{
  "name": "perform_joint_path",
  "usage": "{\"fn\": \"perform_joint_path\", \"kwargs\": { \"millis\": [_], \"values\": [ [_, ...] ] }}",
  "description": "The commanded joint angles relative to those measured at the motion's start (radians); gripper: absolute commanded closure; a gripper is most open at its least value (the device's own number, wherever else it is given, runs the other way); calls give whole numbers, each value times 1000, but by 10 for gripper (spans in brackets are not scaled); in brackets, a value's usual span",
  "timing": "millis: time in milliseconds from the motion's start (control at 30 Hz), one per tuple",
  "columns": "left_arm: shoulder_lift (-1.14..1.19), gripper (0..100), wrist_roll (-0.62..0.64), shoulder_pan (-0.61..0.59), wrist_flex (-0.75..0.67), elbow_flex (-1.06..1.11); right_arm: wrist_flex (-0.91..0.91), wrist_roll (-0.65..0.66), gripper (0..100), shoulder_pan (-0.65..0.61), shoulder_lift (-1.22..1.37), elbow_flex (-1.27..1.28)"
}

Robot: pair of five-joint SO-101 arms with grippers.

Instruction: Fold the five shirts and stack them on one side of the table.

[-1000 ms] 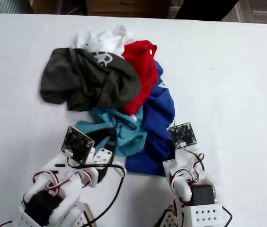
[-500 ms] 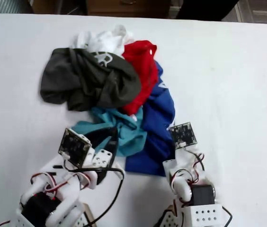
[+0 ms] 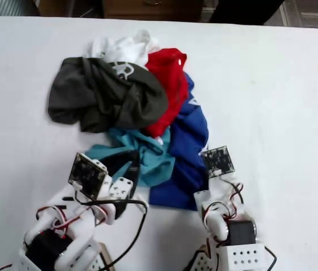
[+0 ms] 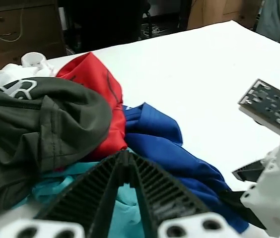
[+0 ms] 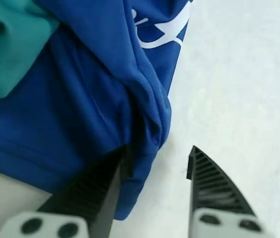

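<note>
- Blue shirt point(image 3: 190, 152) is the reference: crumpled on the white table point(image 3: 272, 84), not folded, nearest the right arm.
- Teal shirt point(image 3: 148, 155) touches the blue shirt on the side towards the left arm, bunched up, partly overlapping it.
- Red shirt point(image 3: 167, 79) lies across the blue shirt's far end, away from the arms.
- Dark grey shirt point(image 3: 105, 93) is beyond the teal one, further from the blue shirt, and overlaps the red shirt's edge.
- White shirt point(image 3: 119, 48) is furthest from the blue shirt, peeking out behind the grey and red ones.
- All five are in one loose heap, none folded or stacked.
- Left gripper point(image 4: 125, 156): jaws closed tip to tip, low over the teal shirt just beside the blue shirt; no cloth visibly pinched.
- Right gripper point(image 5: 158, 148): jaws apart at the blue shirt's near hem, one finger against or under the cloth edge, the other over bare table.
</note>
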Motion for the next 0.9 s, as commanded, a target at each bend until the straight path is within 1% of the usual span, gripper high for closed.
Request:
{"fn": "perform_joint_path", "kwargs": {
  "millis": [0, 233, 400, 633, 800, 867],
  "values": [
    [-2, 974, -5, -44, -5, -30, 8, -2, 811, -2, -10, 9],
    [-2, 974, -5, -115, -12, 35, 8, -2, 811, -2, -10, 9],
    [-2, 975, -5, -124, -55, 36, 8, -2, 811, -2, -10, 9],
    [-3, 973, -11, -121, -48, 39, 8, -2, 811, -2, -10, 9],
    [-3, 975, -153, -120, -48, 31, 8, -2, 811, -2, -10, 9],
    [-3, 975, -189, -127, -63, 42, 8, -2, 811, -2, -10, 9]
  ]
}}
